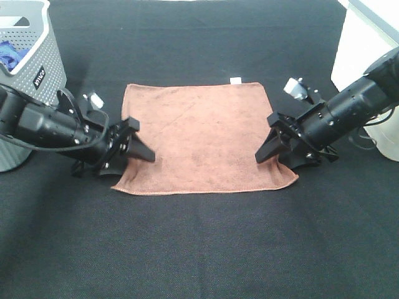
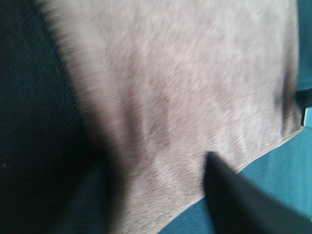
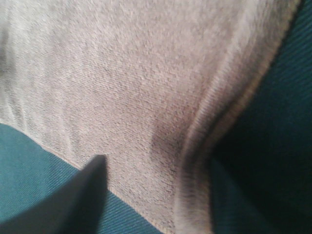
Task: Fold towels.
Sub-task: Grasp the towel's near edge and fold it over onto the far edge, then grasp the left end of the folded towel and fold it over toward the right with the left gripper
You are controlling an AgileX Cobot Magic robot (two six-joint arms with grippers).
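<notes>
The towel (image 1: pixel 199 134) lies flat mid-table (image 1: pixel 199 249), nearly square and slightly wider left to right, its white tag (image 1: pixel 235 80) on the far edge. The left gripper (image 1: pixel 142 140) straddles the near-left side with jaws spread. The right gripper (image 1: pixel 265 140) does likewise at the near-right side, where the hem seems slightly raised in the blurred wrist view. A grey basket (image 1: pixel 43 75), cut off at the far left, holds something blue (image 1: pixel 9 55).
</notes>
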